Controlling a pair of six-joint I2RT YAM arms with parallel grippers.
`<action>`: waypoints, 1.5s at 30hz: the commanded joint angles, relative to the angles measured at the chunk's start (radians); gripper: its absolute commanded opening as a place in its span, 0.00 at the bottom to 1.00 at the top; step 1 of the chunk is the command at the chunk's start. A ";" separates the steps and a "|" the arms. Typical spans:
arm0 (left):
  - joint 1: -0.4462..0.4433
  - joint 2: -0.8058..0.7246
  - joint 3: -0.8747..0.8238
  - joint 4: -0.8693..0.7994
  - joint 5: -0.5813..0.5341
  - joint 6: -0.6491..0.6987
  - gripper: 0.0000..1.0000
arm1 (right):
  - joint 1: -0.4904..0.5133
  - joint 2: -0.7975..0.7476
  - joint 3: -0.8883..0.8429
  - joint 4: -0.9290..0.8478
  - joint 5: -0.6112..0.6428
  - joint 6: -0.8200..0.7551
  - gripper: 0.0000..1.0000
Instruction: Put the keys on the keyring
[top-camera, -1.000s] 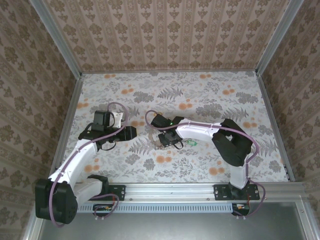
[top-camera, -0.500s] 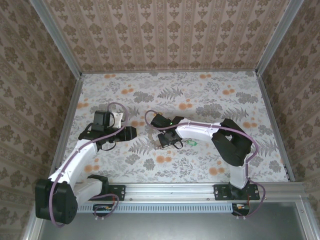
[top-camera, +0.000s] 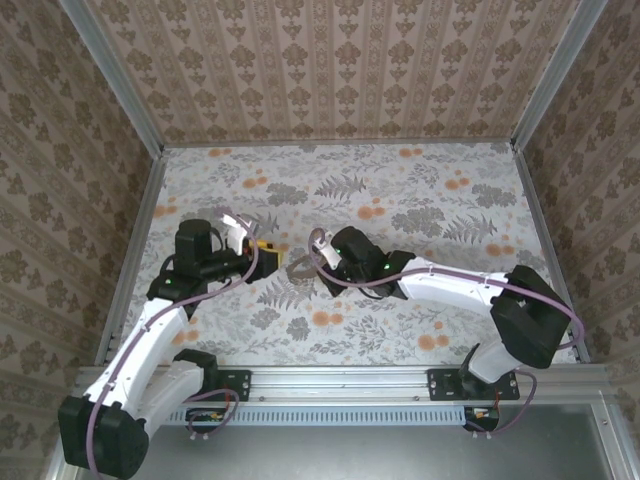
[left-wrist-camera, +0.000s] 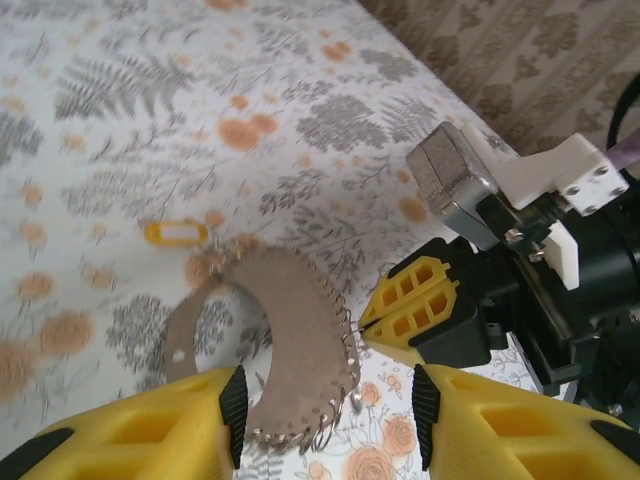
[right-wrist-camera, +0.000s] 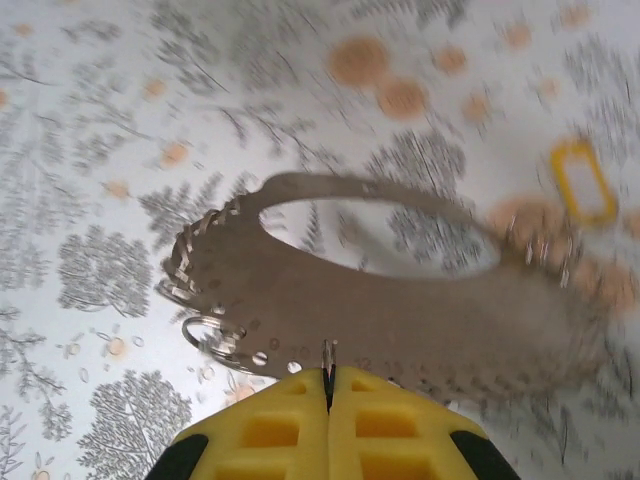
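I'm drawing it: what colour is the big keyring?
The keyring is brownish-grey; clearest in the right wrist view.

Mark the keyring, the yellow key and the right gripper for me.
keyring (left-wrist-camera: 300, 340), left wrist view, on the flat brownish crescent.
yellow key (left-wrist-camera: 151, 232), left wrist view, on its loop's left end.
right gripper (right-wrist-camera: 328, 378), right wrist view, where the yellow fingertips meet.

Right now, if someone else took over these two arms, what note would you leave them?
Left pincer: open, fingers either side of the keyring's lower end.
Right pincer: shut on the keyring's edge.
Yellow key: on the table beside the ring's tip; attached or not, I cannot tell.
Done: ring gripped.
To do: check that, then thread on whatever is loose.
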 joint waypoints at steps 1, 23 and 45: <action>-0.018 -0.006 -0.001 0.063 0.096 0.154 0.49 | -0.010 -0.056 -0.012 0.102 -0.085 -0.195 0.00; -0.186 -0.045 -0.036 0.131 0.095 0.358 0.51 | -0.086 -0.256 -0.164 0.462 -0.621 -0.332 0.00; -0.249 -0.143 -0.058 0.122 0.133 0.478 0.36 | -0.084 -0.310 -0.164 0.473 -0.717 -0.391 0.00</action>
